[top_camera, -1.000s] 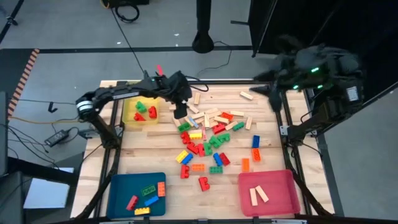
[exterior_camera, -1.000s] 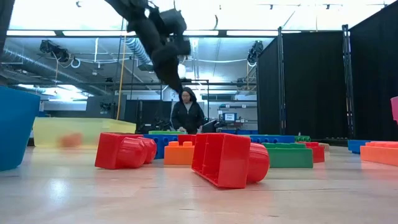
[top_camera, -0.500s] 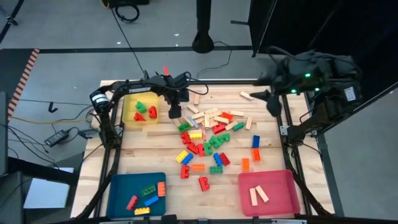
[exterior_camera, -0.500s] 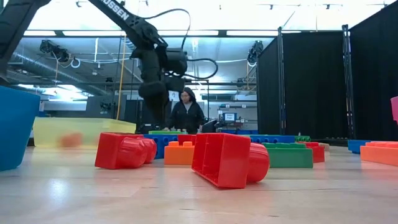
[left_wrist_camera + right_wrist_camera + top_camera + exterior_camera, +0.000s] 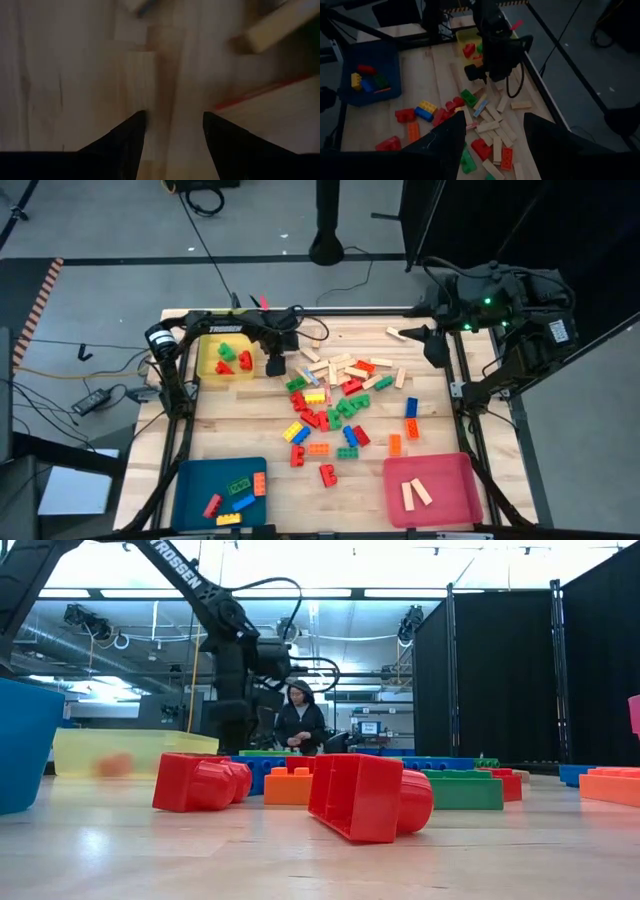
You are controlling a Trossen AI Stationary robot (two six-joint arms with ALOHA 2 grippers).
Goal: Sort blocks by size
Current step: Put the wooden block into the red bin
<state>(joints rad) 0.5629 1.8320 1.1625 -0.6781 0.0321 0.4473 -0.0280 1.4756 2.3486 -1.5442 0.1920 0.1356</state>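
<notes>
High view: the sorting is early on. Most of the blocks [image 5: 335,395] lie loose in a heap at the middle of the desk [image 5: 225,430], studded bricks mixed with pale wooden bars. The yellow tray [image 5: 208,367] at 10 o'clock holds a few red and green bricks; the blue tray [image 5: 195,480] at 7 o'clock holds about five bricks (red, green, orange, blue, yellow); the pink tray [image 5: 450,480] at 5 o'clock holds two wooden bars. The left gripper [image 5: 274,363] hangs between the yellow tray and the heap. The right arm waits at 2 o'clock.

Low view: big red bricks [image 5: 370,795] fill the foreground; a person stands far behind.

Left wrist view: the left gripper's fingers [image 5: 127,137] stand spread over bare wood, empty, wooden bars just ahead.

Right wrist view: the right gripper [image 5: 492,137] is spread and empty, overlooking the heap.
</notes>
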